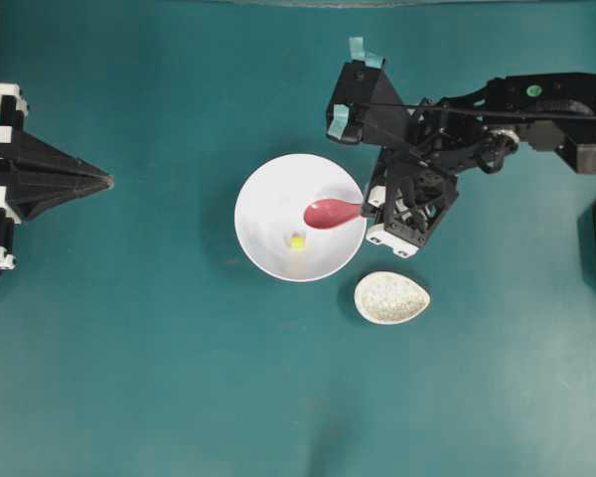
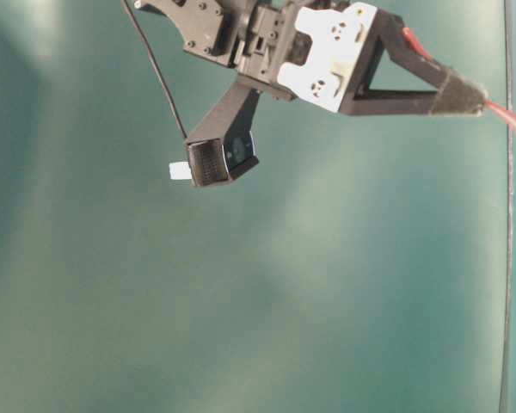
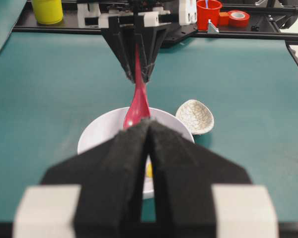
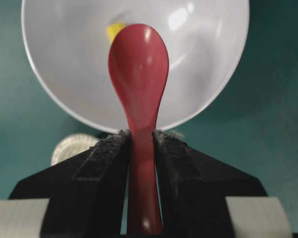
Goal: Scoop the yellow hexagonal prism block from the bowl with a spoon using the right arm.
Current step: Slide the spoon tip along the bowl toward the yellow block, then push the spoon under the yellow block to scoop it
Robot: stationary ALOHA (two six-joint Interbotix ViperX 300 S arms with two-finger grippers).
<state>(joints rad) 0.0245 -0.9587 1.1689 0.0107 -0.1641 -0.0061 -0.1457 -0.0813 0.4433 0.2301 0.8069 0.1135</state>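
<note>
Partly behind the spoon (image 4: 138, 74) — perhaps half the yellow block (image 4: 115, 29) hidden

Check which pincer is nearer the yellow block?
Right. The right pincer holds the spoon over the bowl near the yellow block; the left pincer sits shut, far off.

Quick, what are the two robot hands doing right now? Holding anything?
Left gripper: closed, holding nothing.
Right gripper: closed on the spoon, its scoop over the bowl.
</note>
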